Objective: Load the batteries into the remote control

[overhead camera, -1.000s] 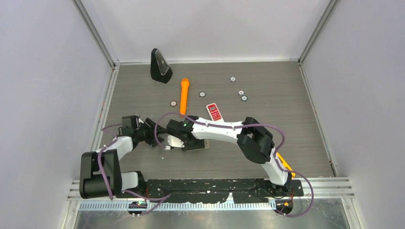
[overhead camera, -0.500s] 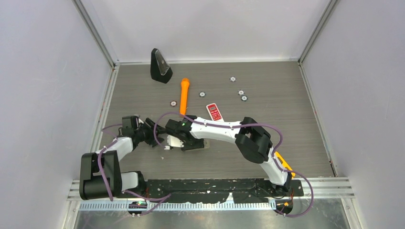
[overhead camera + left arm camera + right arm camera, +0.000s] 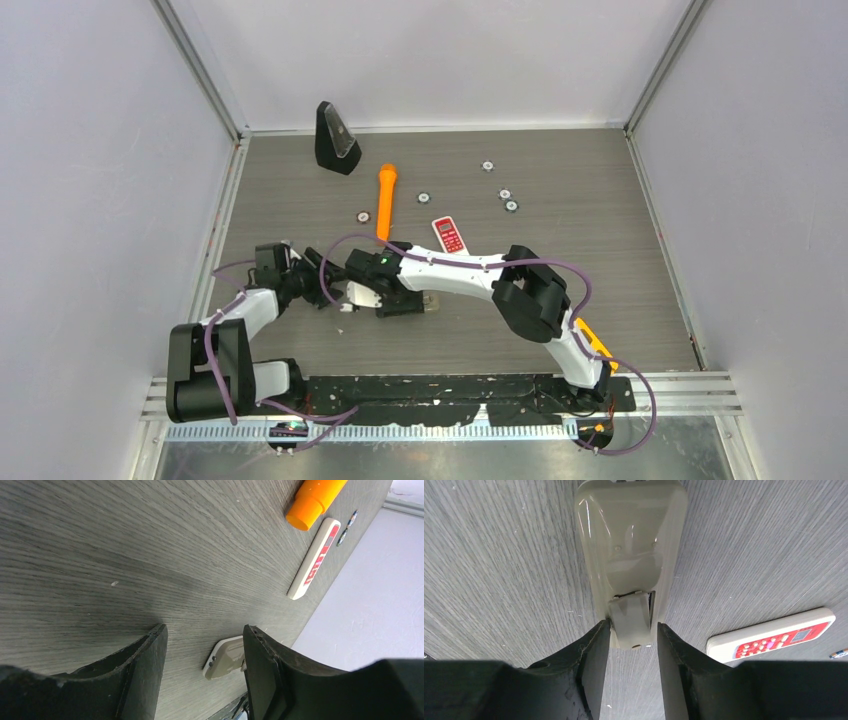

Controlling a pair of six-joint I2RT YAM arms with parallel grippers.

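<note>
A beige remote control [image 3: 631,540] lies back-up on the table, with a small cover piece [image 3: 630,620] standing out at its near end. My right gripper [image 3: 633,630] is open, its fingertips close on either side of that end. In the top view the remote [image 3: 428,302] pokes out from under the right gripper [image 3: 405,303]. My left gripper [image 3: 205,635] is open and empty just above the table, and the remote's end [image 3: 227,656] shows beyond its fingers. Two tiny thin discs [image 3: 353,516] lie past a red-and-white remote [image 3: 314,562]. One disc's edge [image 3: 839,654] shows at the right wrist view's edge.
The red-and-white remote [image 3: 449,234] lies behind the right arm's forearm. An orange cylinder [image 3: 384,200] lies left of it. Several small round discs [image 3: 487,166] are scattered at the back, and a black wedge [image 3: 335,140] stands back left. An orange object [image 3: 597,345] sits by the right arm's base.
The right gripper's fingers have spread a little around the remote's end, and its wrist has shifted slightly left. The left arm has hardly moved.
</note>
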